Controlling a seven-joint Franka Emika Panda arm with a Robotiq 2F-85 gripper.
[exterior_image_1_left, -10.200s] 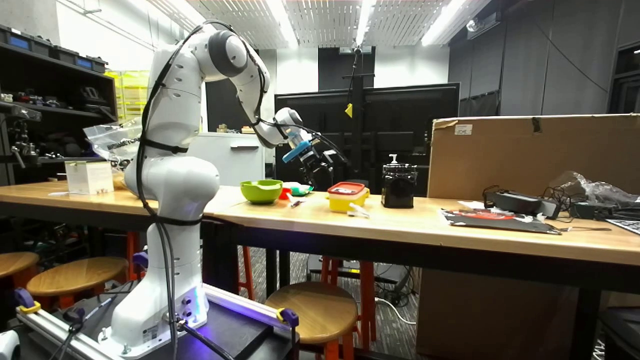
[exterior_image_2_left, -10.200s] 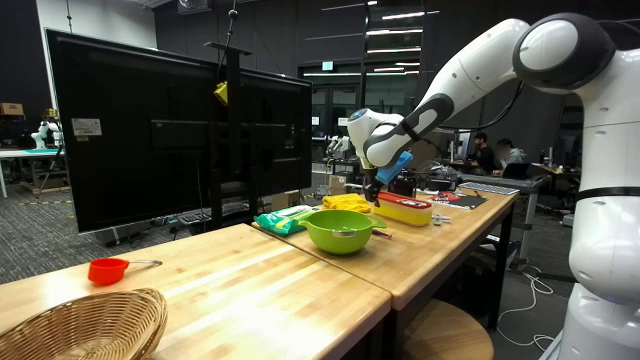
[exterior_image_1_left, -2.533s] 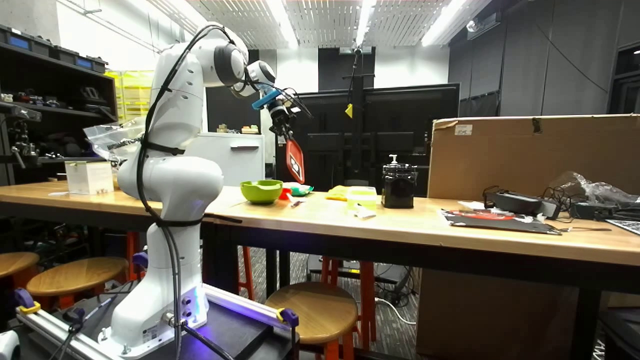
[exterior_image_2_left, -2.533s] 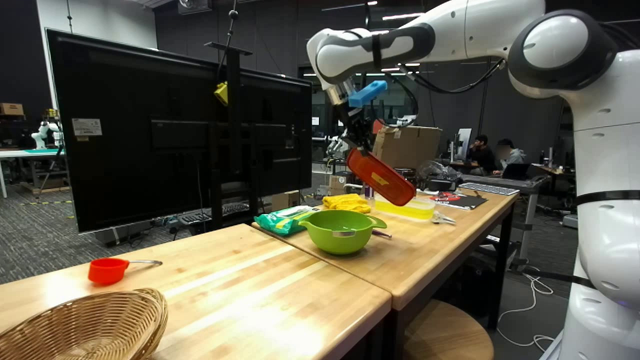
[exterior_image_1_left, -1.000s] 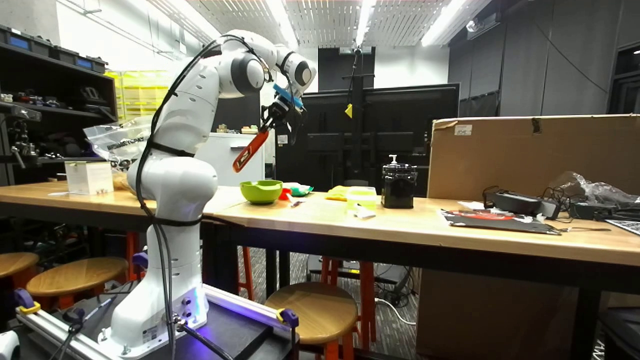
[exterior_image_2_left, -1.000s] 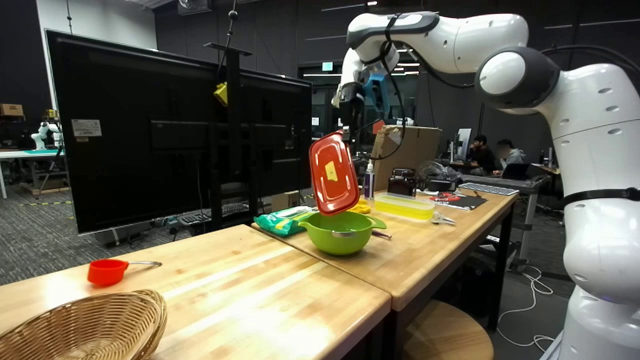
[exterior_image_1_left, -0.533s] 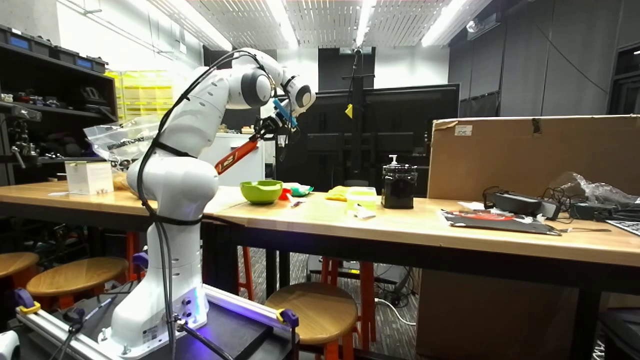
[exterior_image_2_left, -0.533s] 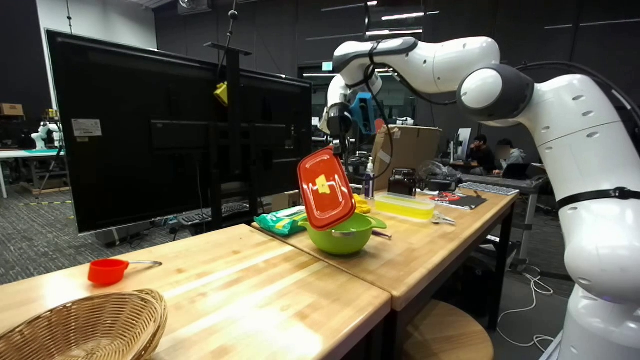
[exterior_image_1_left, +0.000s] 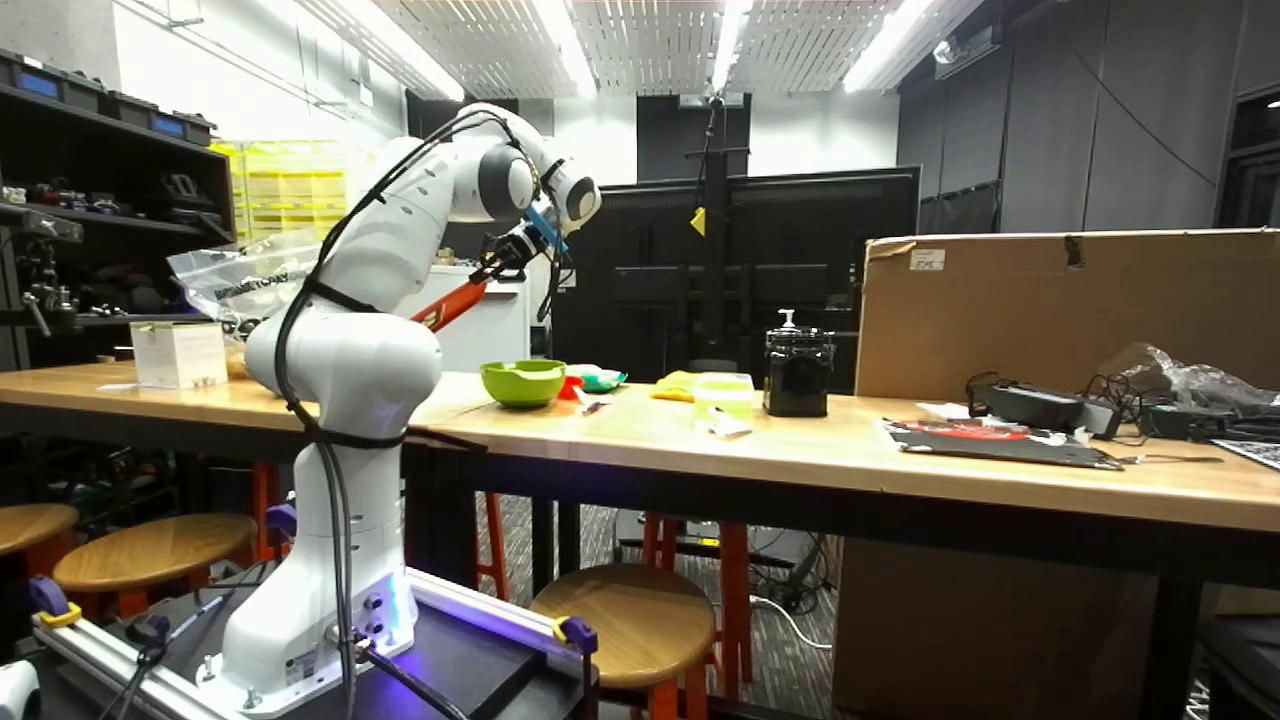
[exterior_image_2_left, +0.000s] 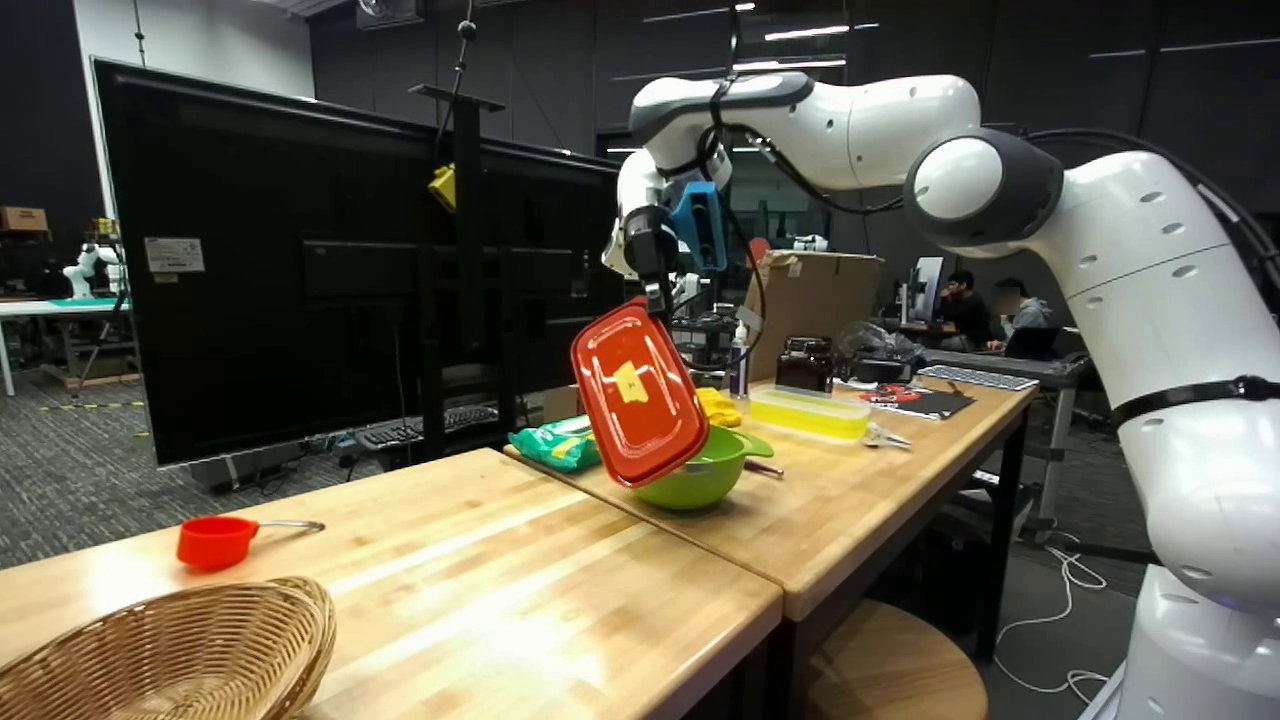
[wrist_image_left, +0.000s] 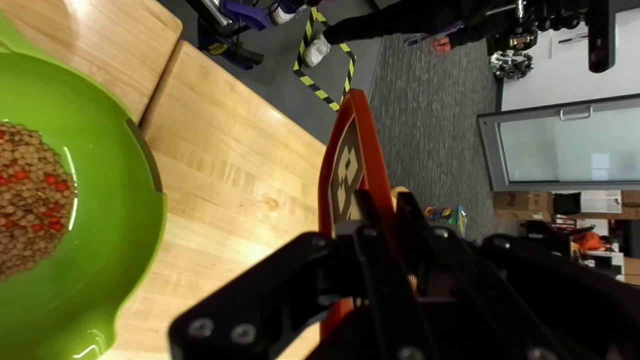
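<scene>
Lifted off the yellow container (exterior_image_2_left: 812, 416) since the earlier frame, the red lid (exterior_image_2_left: 652, 425) hangs tilted in midair, higher than the green bowl (exterior_image_2_left: 697, 488), which stands near the end edge of the tabletop (exterior_image_2_left: 790, 540). The gripper (wrist_image_left: 387, 207) pinches the lid by its upper end.

My fingers (wrist_image_left: 413, 220): matt, metal or plastic I can't tell | my bolts (wrist_image_left: 243, 333): shiny metal | lid (exterior_image_2_left: 652, 420): smooth, glossy plastic | bowl (wrist_image_left: 110, 190): smooth plastic, glossy inside | table (exterior_image_2_left: 480, 590): smooth wood with a sheen | tub (exterior_image_2_left: 852, 412): see-through plastic | basket (exterior_image_2_left: 220, 635): rough woven wicker | box (exterior_image_1_left: 1060, 310): matt cardboard
</scene>
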